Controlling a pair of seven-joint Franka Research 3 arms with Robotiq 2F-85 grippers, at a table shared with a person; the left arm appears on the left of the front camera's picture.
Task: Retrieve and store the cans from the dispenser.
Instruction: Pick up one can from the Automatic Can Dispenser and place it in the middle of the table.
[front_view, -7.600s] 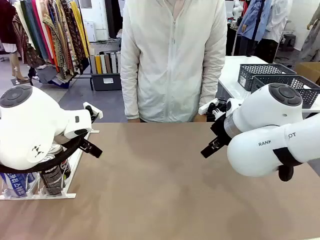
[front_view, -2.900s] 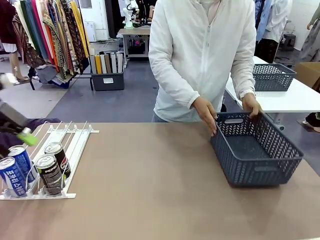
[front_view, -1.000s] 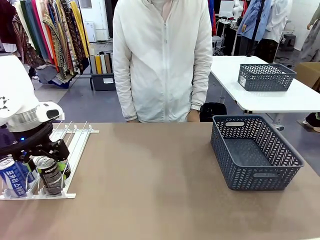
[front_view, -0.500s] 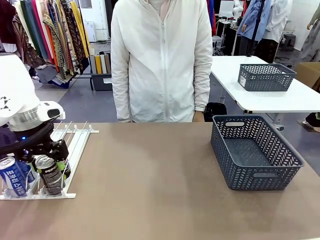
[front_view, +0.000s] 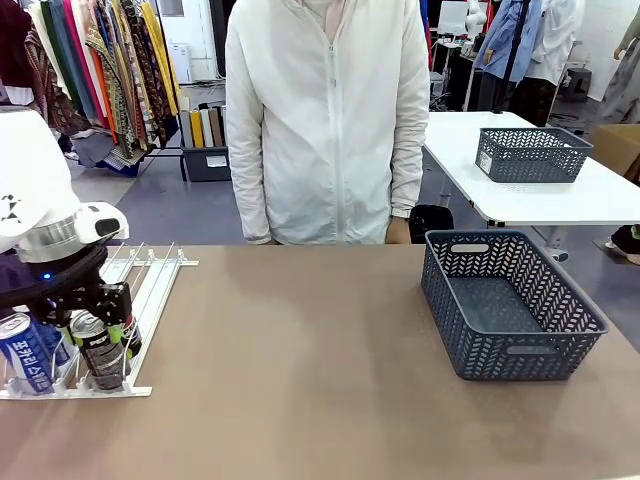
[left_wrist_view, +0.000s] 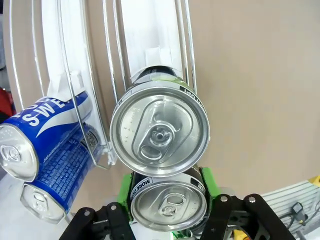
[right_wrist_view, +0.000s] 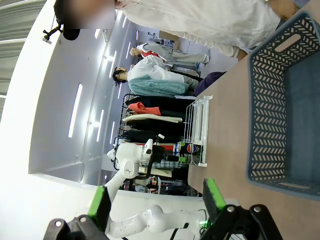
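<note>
At the left edge of the table (front_view: 320, 400), your left gripper (front_view: 95, 325) is pointing straight down into the dispenser (front_view: 150, 285), its green pads (left_wrist_view: 208, 184) pressing both sides of the front black can (left_wrist_view: 167, 206), which is standing upright with a second black can (left_wrist_view: 159, 131) just behind it. The basket (front_view: 510, 300) is sitting well off to the right, so you are facing a straight lift along the can's upright axis first. Your right gripper (right_wrist_view: 156, 200) is hanging wide open, holding nothing.
</note>
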